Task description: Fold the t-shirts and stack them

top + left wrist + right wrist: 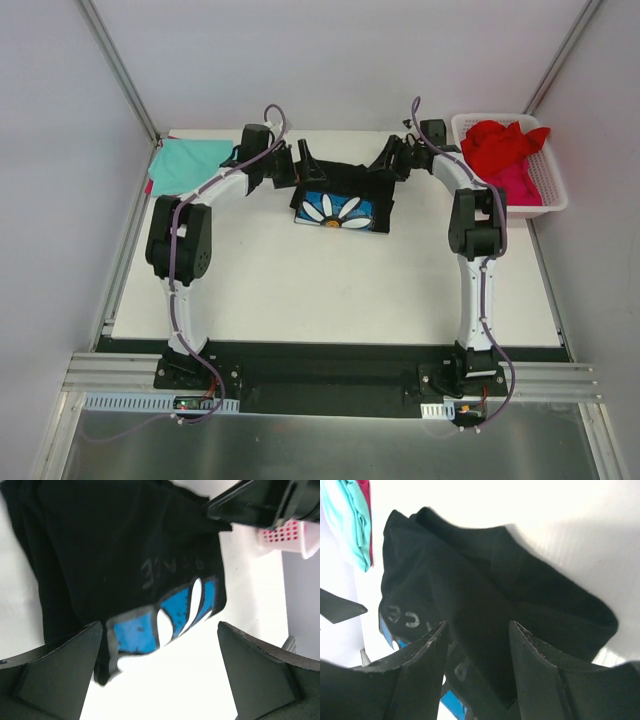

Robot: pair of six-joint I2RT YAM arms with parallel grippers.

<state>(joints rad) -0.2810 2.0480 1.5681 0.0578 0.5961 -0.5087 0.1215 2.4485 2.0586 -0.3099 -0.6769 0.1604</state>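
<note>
A black t-shirt (345,190) lies folded at the back middle of the table, its blue-and-white flower print (335,210) facing up. My left gripper (300,165) hovers at its left end, open; in the left wrist view (160,626) only the print's edge (165,612) and bare table lie between the fingers. My right gripper (390,160) is at the shirt's right end. Its jaws (477,625) stand apart astride a thick fold of the black cloth (485,595). A teal t-shirt (185,162) lies at the back left. Red (500,145) and pink (522,186) shirts fill the basket.
The white slotted basket (553,196) stands at the table's back right corner, close to my right arm. Grey walls and metal posts close in the back and sides. White table (330,290) stretches between the shirt and the arm bases.
</note>
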